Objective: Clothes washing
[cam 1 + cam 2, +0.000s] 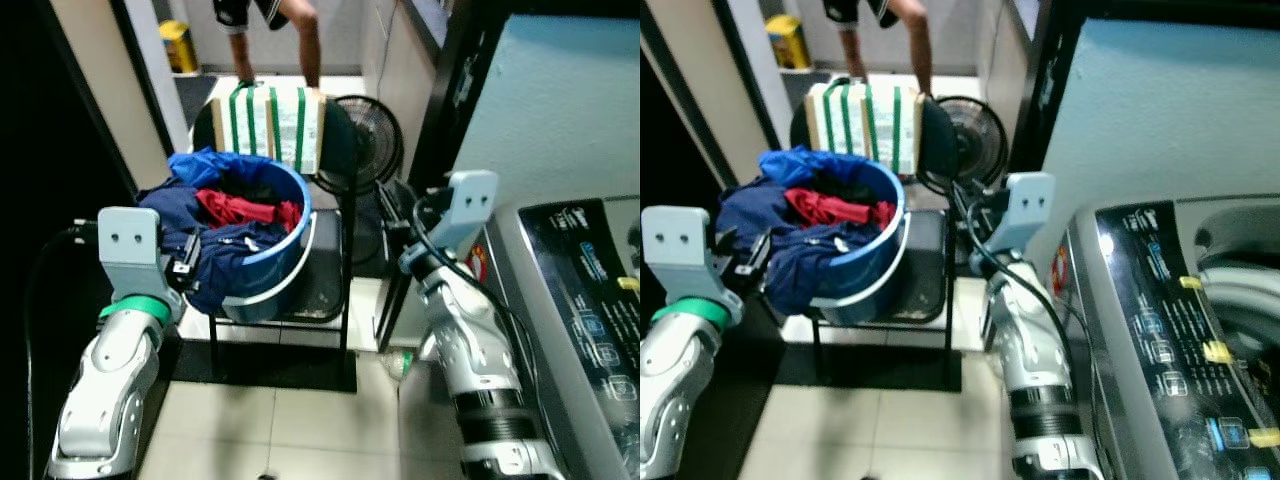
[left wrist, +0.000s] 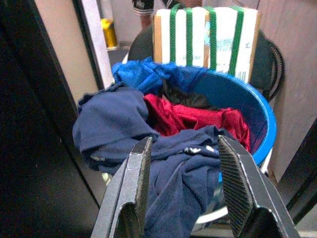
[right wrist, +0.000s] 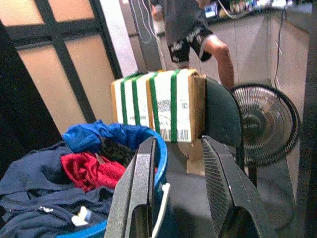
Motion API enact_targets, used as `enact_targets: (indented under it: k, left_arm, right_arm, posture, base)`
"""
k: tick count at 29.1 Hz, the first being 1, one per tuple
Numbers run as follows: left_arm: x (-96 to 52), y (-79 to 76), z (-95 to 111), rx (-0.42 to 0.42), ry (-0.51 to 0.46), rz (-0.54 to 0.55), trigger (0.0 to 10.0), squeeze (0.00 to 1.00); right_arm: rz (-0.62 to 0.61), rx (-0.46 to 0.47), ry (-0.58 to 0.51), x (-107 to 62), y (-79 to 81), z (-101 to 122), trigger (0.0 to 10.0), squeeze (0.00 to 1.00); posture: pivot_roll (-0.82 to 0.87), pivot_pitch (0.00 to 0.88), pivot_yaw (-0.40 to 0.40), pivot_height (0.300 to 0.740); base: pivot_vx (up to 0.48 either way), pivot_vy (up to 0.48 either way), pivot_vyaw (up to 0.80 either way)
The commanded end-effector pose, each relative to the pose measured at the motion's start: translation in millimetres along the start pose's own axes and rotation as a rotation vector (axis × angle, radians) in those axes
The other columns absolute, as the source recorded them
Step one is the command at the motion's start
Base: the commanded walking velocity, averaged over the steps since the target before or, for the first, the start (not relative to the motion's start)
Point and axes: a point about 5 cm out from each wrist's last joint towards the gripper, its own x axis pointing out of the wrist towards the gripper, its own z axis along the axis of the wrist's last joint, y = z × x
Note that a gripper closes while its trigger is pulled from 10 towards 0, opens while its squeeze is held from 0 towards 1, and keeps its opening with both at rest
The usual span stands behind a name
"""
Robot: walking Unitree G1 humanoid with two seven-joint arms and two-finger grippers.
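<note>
A blue bucket stands on a black chair seat, heaped with clothes. A navy garment spills over its near left rim, a red one lies in the middle, and a bright blue one sits at the back. My left gripper is open just short of the navy garment, holding nothing. My right gripper is open and raised to the right of the bucket, pointing past its rim. The washing machine stands at the right, its control panel facing up.
A cardboard box with green straps leans against the chair back behind the bucket. A black floor fan stands beside it. A person's legs are at the far back. A dark door frame runs along the left. A small bottle lies on the tiles.
</note>
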Motion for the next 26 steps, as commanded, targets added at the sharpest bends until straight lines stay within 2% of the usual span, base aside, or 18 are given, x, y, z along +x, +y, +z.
enact_targets:
  k: [1, 19, 26]
  left_arm:
    - [-1.7, -2.1, -0.3, -0.011, -0.001, -0.012, 10.0, 0.0]
    - [-3.0, -3.1, 2.5, -0.017, -0.019, -0.026, 10.0, 0.0]
    - [-4.6, -5.0, 1.2, -0.037, -0.019, -0.036, 10.0, 0.0]
  right_arm:
    - [-0.01, 0.016, 0.0, -4.2, -3.7, -1.6, 10.0, 0.0]
    - [0.004, 0.03, -0.004, -6.1, -1.2, -3.6, 10.0, 0.0]
    - [0.013, 0.037, -0.001, -7.2, 0.4, -4.1, 10.0, 0.0]
  posture:
    - [0.13, 0.034, 0.021, 0.74]
    - [0.14, 0.044, 0.022, 0.74]
    - [0.14, 0.044, 0.022, 0.74]
  base:
    - [0.0, 0.48, 0.0]
    - [0.0, 0.48, 0.0]
    - [0.0, 0.0, 0.0]
